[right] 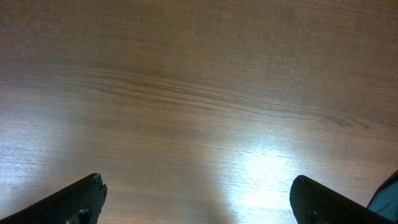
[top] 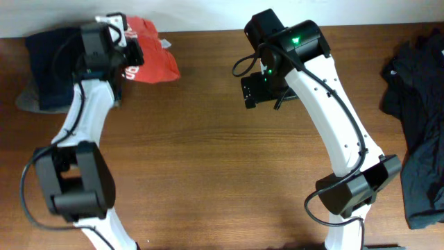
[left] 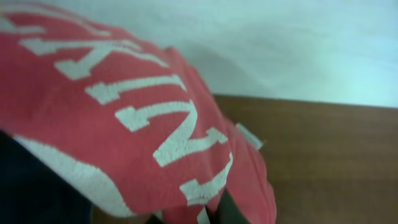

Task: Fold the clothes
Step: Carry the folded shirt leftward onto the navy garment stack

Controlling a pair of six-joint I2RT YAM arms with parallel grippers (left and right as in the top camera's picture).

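Note:
The orange-red T-shirt (top: 151, 59) with white lettering is bunched at the table's back left. My left gripper (top: 132, 50) is shut on it; in the left wrist view the red cloth (left: 124, 118) fills most of the frame and hides the fingers. A navy garment (top: 48, 66) lies folded at the far left under the left arm. A pile of dark clothes (top: 420, 118) lies at the right edge. My right gripper (top: 260, 90) is open and empty above bare wood at the back middle, its fingers (right: 196, 199) wide apart.
The wooden table (top: 222, 173) runs to a white wall at the back. Something grey (top: 28, 101) sticks out under the navy garment at the far left. Both arm bases stand at the front edge.

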